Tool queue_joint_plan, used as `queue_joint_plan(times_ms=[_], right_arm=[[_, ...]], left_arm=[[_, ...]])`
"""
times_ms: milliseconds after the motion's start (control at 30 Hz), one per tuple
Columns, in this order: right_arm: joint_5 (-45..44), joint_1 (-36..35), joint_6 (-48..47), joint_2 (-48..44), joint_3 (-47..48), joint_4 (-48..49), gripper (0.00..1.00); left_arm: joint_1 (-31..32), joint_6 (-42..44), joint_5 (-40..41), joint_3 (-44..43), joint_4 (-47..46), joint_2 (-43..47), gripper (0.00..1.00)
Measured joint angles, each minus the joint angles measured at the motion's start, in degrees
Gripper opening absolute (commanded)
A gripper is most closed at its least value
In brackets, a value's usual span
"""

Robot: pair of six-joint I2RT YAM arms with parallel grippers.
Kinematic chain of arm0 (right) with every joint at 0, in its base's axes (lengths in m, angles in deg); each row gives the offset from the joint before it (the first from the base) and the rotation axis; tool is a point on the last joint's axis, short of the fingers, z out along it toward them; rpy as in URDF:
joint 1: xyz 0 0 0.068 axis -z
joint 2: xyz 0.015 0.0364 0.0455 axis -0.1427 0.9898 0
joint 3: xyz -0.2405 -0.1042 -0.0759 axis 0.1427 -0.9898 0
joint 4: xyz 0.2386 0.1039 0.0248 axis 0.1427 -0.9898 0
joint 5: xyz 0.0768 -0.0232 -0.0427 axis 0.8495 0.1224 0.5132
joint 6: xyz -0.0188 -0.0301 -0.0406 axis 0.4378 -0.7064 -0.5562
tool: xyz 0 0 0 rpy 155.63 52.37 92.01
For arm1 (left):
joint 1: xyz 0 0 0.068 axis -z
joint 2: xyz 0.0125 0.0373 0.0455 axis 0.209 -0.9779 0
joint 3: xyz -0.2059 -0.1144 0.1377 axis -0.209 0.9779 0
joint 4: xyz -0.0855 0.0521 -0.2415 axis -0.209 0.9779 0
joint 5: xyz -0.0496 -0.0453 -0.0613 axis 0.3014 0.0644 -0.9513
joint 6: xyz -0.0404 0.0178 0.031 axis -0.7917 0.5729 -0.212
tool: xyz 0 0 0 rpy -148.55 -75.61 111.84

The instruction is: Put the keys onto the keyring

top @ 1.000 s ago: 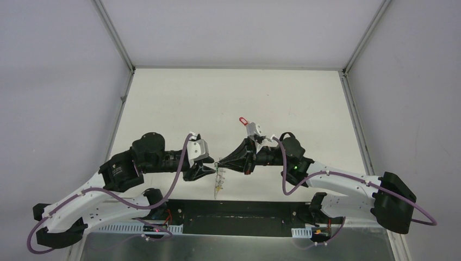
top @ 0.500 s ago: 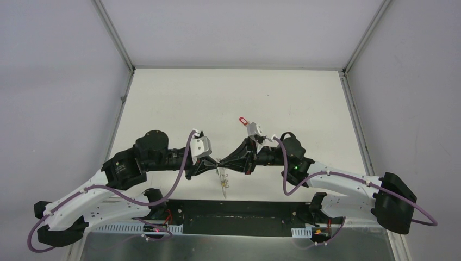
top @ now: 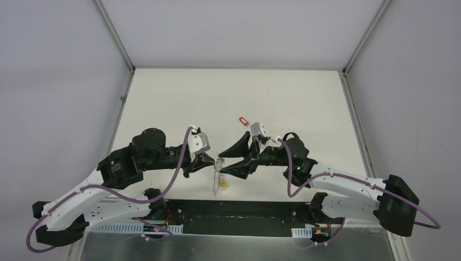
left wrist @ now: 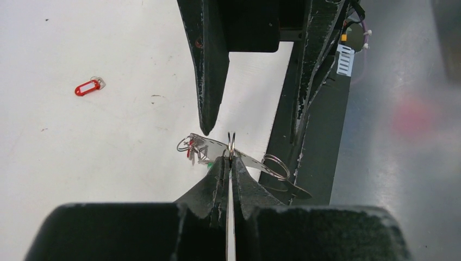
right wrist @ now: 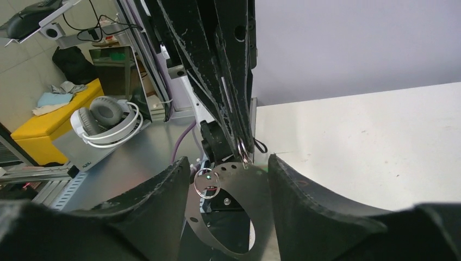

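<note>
Above the worktop's near edge | left pincer clenched on the keyring, edge-on, tagged keys dangling below | right pincer released, jaws straddling it | red-tagged key lies mid-worktop | risk: a nudge twists the thin ring out of the fingertip grip.

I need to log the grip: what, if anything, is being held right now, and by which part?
The left gripper pinches the keyring by its rim; the right gripper is open and empty.

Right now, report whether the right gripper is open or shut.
Open. On the right gripper, the fingers stand spread in a V in the top view, and the wrist view shows a wide gap between them.
</note>
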Motion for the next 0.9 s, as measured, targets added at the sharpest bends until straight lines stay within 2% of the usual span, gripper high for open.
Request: queue_joint_plan(times_ms=[300, 767, 800, 900], right_arm=[[-0.9, 0.0, -0.2, -2.7, 0.0, -1.7, 0.57], [-1.0, 0.0, -0.2, 0.3, 3.0, -4.2, 0.57], [-1.0, 0.0, -0.2, 0.6, 3.2, -4.2, 0.45], [-1.0, -0.1, -0.7, 2.1, 3.8, -3.9, 0.39]], left_arm=[[0.0, 3.4, 1.6, -11.1, 10.1, -6.3, 0.00], [0.0, 11.2, 1.6, -32.8, 37.3, -25.0, 0.00], [0.0, 11.5, 1.6, -34.0, 38.8, -26.3, 0.00], [0.0, 12.0, 1.6, -37.3, 42.6, -29.5, 0.00]])
